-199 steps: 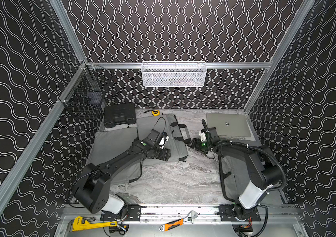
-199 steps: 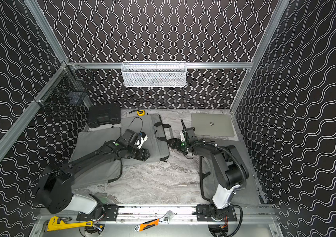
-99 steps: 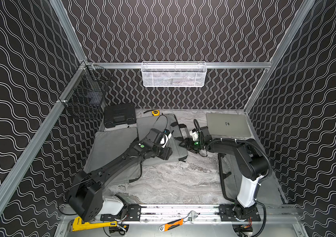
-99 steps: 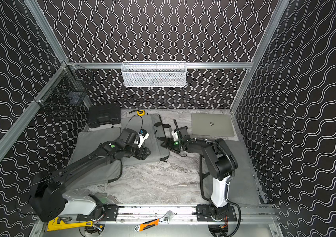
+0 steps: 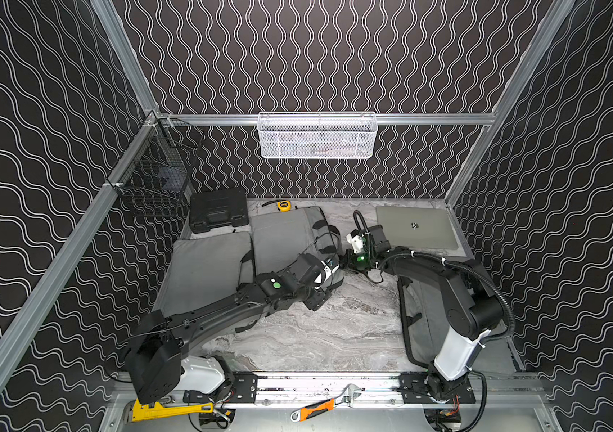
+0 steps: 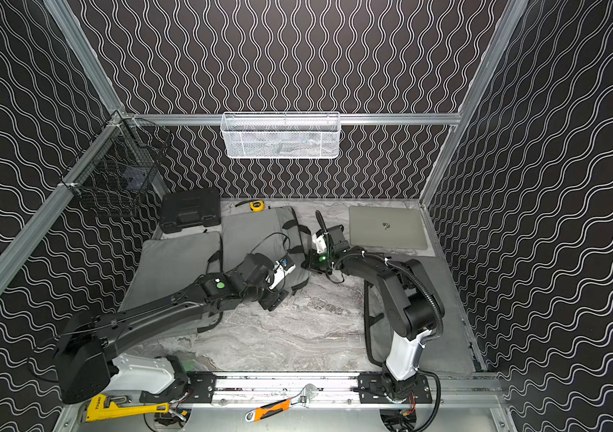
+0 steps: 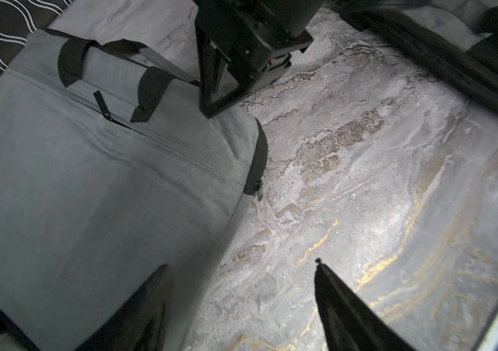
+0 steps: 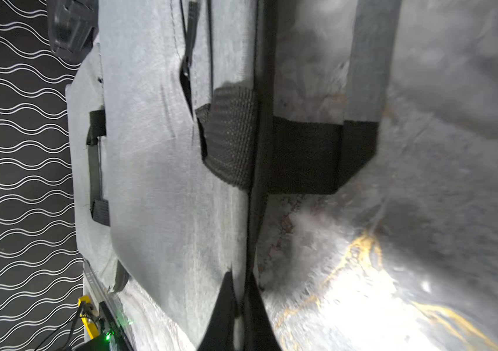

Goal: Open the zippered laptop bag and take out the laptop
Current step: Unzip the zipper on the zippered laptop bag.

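The right gripper has its jaws together at the dark zippered edge of the gray bag (whether they pinch anything is unclear). The left gripper has its jaws apart over the bag's near right corner. The laptop lies on the table, far right.

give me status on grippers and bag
left gripper open over bag edge. right gripper shut at bag's zipper edge. bag looks zipped. handle strap crosses that edge ahead.
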Motion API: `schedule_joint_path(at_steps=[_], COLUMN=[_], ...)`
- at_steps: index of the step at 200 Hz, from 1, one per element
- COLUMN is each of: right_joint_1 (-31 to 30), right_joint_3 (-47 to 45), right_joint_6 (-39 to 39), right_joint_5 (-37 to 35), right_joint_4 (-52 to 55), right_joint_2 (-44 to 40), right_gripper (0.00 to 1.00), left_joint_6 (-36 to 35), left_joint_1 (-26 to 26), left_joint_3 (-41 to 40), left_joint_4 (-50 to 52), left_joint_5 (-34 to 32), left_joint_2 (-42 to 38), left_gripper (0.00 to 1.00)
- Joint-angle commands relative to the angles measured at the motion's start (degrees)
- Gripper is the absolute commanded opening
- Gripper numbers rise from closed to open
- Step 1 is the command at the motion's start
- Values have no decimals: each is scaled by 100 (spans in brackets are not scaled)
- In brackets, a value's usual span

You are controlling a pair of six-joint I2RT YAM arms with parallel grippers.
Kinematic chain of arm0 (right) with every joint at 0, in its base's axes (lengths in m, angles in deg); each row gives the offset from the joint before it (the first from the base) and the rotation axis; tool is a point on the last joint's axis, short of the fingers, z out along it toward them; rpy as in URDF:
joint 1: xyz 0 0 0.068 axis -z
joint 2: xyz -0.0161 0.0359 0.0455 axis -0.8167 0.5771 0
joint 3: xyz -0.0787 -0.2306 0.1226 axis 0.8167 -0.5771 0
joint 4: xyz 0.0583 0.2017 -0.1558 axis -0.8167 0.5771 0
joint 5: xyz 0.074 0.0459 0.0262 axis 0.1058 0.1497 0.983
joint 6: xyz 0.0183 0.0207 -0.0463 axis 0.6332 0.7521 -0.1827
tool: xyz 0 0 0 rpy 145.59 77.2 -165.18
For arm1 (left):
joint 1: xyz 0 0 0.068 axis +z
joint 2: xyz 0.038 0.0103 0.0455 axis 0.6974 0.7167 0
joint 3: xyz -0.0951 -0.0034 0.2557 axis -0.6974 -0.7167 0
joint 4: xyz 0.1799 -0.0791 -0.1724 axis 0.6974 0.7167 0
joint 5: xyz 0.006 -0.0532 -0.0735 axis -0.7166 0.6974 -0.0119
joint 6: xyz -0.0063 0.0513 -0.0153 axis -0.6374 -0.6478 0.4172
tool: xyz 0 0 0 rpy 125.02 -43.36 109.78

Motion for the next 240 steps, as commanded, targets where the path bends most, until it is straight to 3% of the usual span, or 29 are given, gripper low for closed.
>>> schedule_joint_path(at_steps=[1,50,95,127,172,206,221,240], right_joint_1=[147,340,368,367,398,621,622,621], right_joint_3=[240,527,374,228,153,61,50,-1], right_joint_6=[-354,-516,-674,-535,-714,-432,-437,-564], right_joint_5=[445,901,1116,1228,909,1273,1271,1114], right_joint_4=[331,659,688,580,694,486,527,657], right_joint_2=[-54,-12,-125,-250,-376,-222,-364,-525], right_gripper=[0,0,0,0,2,4,6,8], left_joint_6=[-566,-483,-344,-338,-127,123,179,181], left_joint_1=[-28,-81,-230,-248,-257,-333,-345,-362], left_joint_3=[-19,-485,-160,261,-210,-500,-564,-541], left_joint_4=[-686,-1278,-1224,-1232,-1976,-2115,-2146,-2184], left_joint_5=[-257,-709,-962,-1024,-675,-522,-439,-353], left_joint_2=[341,619,1507,2168,1828,1625,1555,1496], left_gripper=[79,82,82,77,53,12,0,0])
